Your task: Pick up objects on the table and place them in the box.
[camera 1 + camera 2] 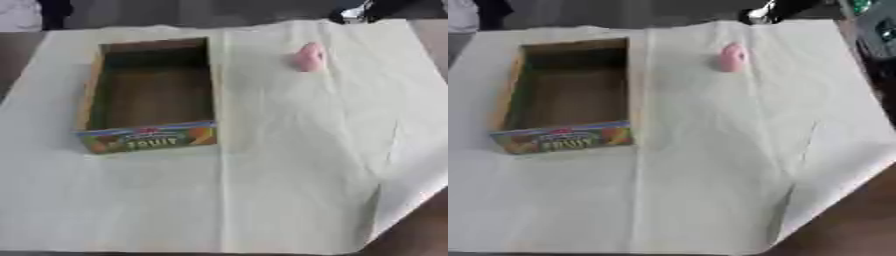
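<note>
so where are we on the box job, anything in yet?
Nothing looks done: the open fruit box shows only its bare bottom. Nothing is in hand either; neither robot hand shows in the views, only a dark and silver arm part at the far edge, upper right. Left to do: the one pink object, lying on the pale cloth right of the box and apart from it, needs picking up and placing inside.

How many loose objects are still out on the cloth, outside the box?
1. A pink object lies on the pale cloth toward the far edge, to the right of the open cardboard box and apart from it. The box looks empty, and nothing else shows on the cloth.
</note>
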You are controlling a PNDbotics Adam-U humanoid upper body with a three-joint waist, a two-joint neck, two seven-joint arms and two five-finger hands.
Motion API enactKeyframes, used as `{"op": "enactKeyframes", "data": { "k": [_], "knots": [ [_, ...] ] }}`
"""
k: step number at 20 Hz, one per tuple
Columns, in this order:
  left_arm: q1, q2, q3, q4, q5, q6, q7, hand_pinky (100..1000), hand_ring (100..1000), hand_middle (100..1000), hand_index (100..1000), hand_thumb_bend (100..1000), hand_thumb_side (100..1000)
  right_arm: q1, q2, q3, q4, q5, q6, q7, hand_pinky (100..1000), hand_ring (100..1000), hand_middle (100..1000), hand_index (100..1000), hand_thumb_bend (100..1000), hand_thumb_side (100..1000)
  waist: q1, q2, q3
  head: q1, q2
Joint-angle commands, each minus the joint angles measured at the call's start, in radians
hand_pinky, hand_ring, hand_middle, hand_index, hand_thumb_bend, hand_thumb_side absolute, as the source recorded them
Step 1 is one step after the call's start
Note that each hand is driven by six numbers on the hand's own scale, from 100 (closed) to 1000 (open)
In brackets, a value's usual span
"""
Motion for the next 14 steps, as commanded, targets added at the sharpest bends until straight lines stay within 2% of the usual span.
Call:
{"op": "enactKeyframes", "data": {
  "k": [1,10,14],
  "knots": [
    [-0.007,0.005,0.003,-0.019,0.000,0.003,0.000,785,606,618,826,100,551,-0.015,-0.023,-0.011,-0.015,-0.003,-0.003,0.004,805,917,854,973,483,410,-0.003,-0.022,0.000,0.002,-0.012],
    [-0.008,0.002,0.002,-0.019,-0.004,0.006,-0.001,785,605,617,826,100,546,-0.044,-0.003,-0.004,0.026,0.017,-0.010,0.018,805,919,854,965,500,382,-0.007,-0.014,0.004,0.005,-0.023],
    [-0.009,0.001,0.001,-0.019,-0.004,0.006,-0.002,785,604,617,826,100,551,-0.069,0.016,0.014,0.072,0.037,-0.024,0.051,810,922,850,969,533,278,-0.006,-0.011,0.007,0.001,-0.027]
  ]
}}
